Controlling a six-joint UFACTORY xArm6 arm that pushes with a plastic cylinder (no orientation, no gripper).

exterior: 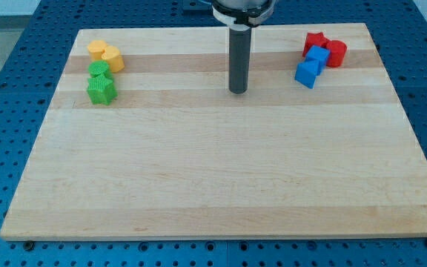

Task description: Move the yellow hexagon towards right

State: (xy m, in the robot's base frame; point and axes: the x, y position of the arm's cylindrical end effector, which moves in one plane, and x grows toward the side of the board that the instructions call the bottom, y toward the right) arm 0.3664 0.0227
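The yellow hexagon (97,50) lies at the board's upper left, touching a yellow heart-shaped block (113,58) on its right. Just below them sit a green round block (99,70) and a green star (101,89). My tip (238,91) rests on the board near the top middle, far to the right of the yellow hexagon and touching no block. The rod stands upright above it.
At the upper right is a cluster: a red star (314,42), a red cylinder (336,53), and a blue cube and a blue triangular block. The wooden board (221,178) lies on a blue perforated table (6,111).
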